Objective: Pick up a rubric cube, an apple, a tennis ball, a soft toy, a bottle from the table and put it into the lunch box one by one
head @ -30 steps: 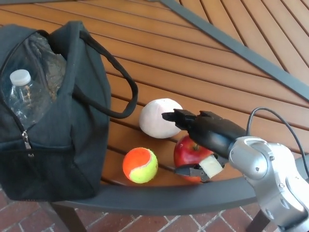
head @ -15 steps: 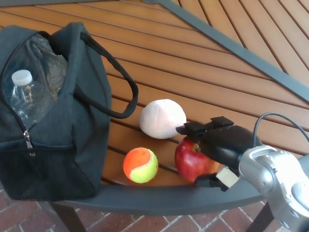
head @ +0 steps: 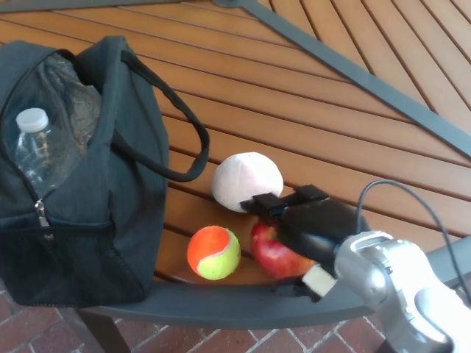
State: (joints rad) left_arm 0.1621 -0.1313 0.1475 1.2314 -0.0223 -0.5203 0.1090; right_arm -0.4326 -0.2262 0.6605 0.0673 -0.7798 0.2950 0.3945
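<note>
Reaching over the apple [head: 274, 254] is the right hand [head: 305, 232], entered from the 4 o'clock corner of the head view. The apple is covered from above and the right; only its left and lower flank is seen, at the near rim of the bench [head: 309, 110]. Fingertips are seen above the fruit at about 11 o'clock, and a pale pad shows under it at about 5 o'clock, so the apple appears bracketed. Whether it is actually clamped cannot be told: contact is hidden by the palm.

The white soft toy [head: 246, 180] lies touching or just beside the fingertips at 11 o'clock from the apple. The tennis ball [head: 213, 252] lies just beside the apple at 9 o'clock, apart from it.

The key relation: the lunch box [head: 81, 206] lies at 9 to 10 o'clock from the hand, well apart, with its opening facing up at the far left. A bottle [head: 33, 143] is already seen inside. The apple is round, so no axis needs aligning. The left hand is not in view; the right is judged the working one.
</note>
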